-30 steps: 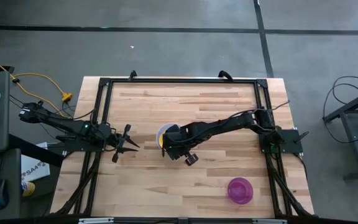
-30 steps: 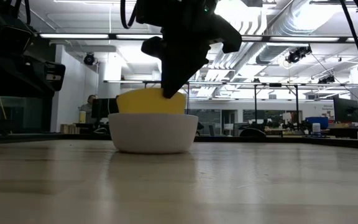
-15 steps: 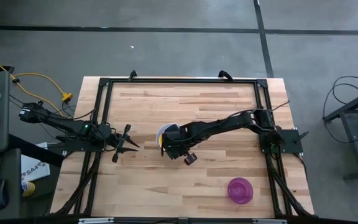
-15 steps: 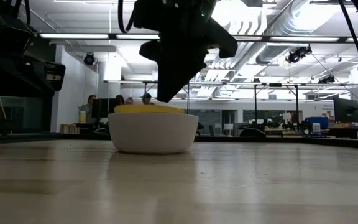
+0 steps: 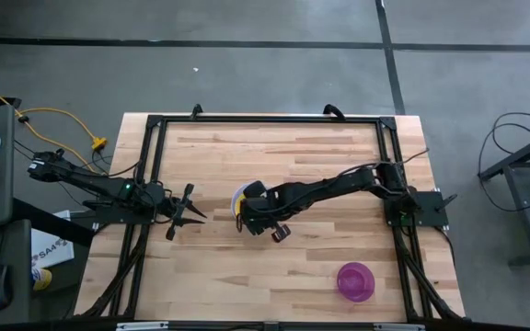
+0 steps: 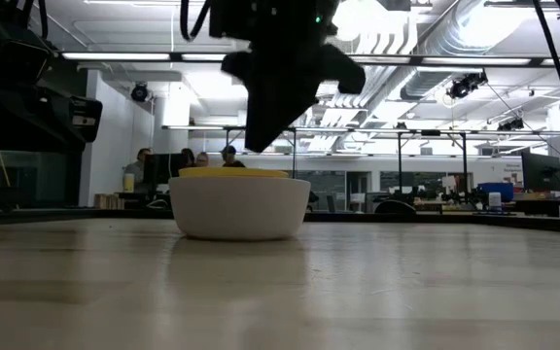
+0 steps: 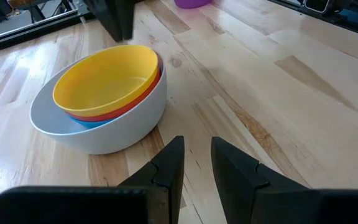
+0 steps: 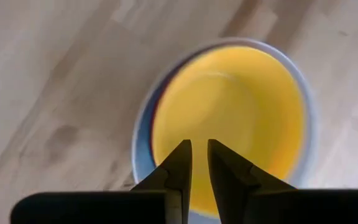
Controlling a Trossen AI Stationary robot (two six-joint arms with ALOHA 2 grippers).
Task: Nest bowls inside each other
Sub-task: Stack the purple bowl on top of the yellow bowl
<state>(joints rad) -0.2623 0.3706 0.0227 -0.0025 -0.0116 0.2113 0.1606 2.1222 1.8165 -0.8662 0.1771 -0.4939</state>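
A white bowl [image 7: 126, 127] stands on its base at the table's middle. Nested in it are a blue bowl [image 7: 84, 123], a red one [image 7: 118, 112] and, on top, a yellow one [image 7: 107, 78], whose rim [image 6: 233, 172] just shows above the white wall [image 6: 239, 206]. A purple bowl [image 5: 355, 280] stands alone near the front right. My right gripper [image 8: 199, 148] hangs a little above the yellow bowl [image 8: 229, 112], pointing steeply down, narrowly open and clear of it [image 6: 261, 141]. My left gripper [image 7: 196, 144] waits open at the table's left [image 5: 194, 208], pointing at the stack.
A black metal frame [image 5: 265, 119] runs along the table's far, left and right edges. Bare wood lies between the stack and the purple bowl [image 7: 194, 2]. People sit at desks in the room beyond the table [image 6: 142, 160].
The yellow bowl, which stood tilted and raised above the white bowl's rim in my right gripper, has dropped down into the stack and now sits low and level. My right gripper has let go of it and tipped a little; its fingertips now stand clear above the rim.
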